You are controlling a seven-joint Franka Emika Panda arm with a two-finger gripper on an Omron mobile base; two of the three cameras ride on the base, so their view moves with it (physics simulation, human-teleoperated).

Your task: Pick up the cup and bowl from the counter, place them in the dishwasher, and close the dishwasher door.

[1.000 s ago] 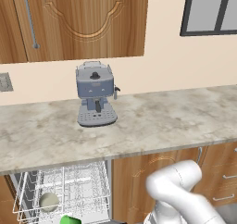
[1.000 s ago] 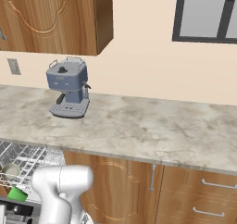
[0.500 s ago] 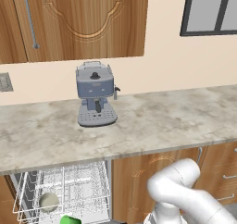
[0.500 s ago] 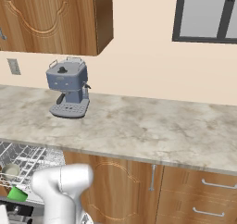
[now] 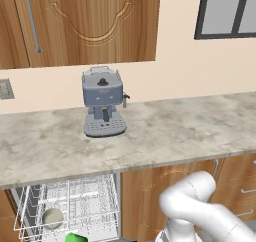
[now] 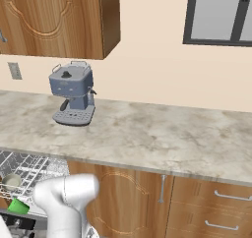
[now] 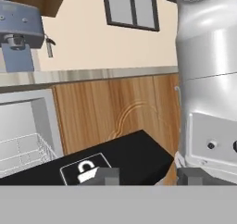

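Note:
The dishwasher's white wire rack (image 5: 70, 206) stands pulled out under the counter (image 5: 165, 131). In it lie the grey-beige bowl (image 5: 52, 217) and, nearer the front, the green cup (image 5: 75, 237). In the right base view, the bowl (image 6: 12, 181) and cup (image 6: 18, 205) sit in the rack (image 6: 29, 165) just left of my arm (image 6: 66, 197). My gripper (image 7: 149, 177) is low beside the cabinets, open, with nothing between its fingertips (image 7: 107, 176). A corner of the rack (image 7: 23, 149) shows at the hand view's left. The dishwasher door shows low in the hand view.
A blue-grey coffee machine (image 5: 102, 107) stands on the counter near the wall. Wooden cabinet doors (image 5: 165, 186) and drawers (image 6: 216, 207) run to the right of the dishwasher. Wall cabinets (image 5: 90, 21) hang above, and a window (image 6: 221, 13) is at the right.

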